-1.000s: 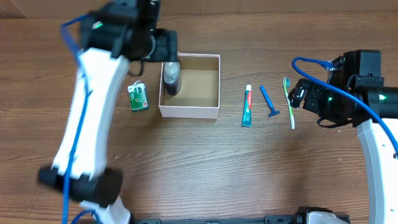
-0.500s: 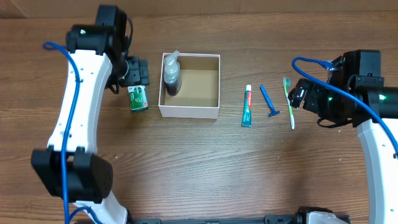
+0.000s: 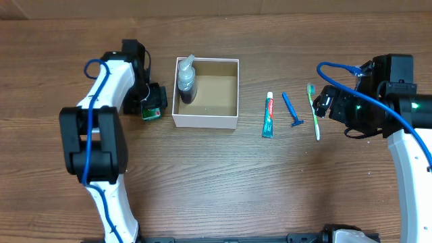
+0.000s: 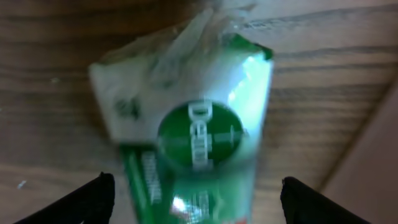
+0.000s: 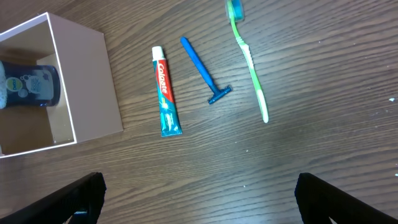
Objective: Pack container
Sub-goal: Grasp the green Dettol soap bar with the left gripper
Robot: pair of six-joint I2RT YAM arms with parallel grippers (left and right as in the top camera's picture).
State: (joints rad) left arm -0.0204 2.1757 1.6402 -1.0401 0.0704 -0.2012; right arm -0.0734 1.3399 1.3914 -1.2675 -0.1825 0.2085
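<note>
The container (image 3: 206, 121) is a square white-walled box with a brown cardboard floor, left of the table's middle. A pump bottle (image 3: 185, 82) stands inside it by its left wall and also shows in the right wrist view (image 5: 28, 87). A green and white packet (image 3: 150, 113) lies on the table just left of the box. My left gripper (image 3: 155, 98) hangs open right over that packet (image 4: 199, 137), a finger on each side. My right gripper (image 3: 322, 104) is open and empty beside the green toothbrush (image 3: 314, 111).
A toothpaste tube (image 3: 268, 115), a blue razor (image 3: 291, 110) and the toothbrush lie in a row right of the box; they also show in the right wrist view: toothpaste tube (image 5: 165, 93), razor (image 5: 202, 68), toothbrush (image 5: 249, 59).
My left arm has swung from the box's left rim down and left to the green packet. The pump bottle stays in the box. The right arm has not moved.
</note>
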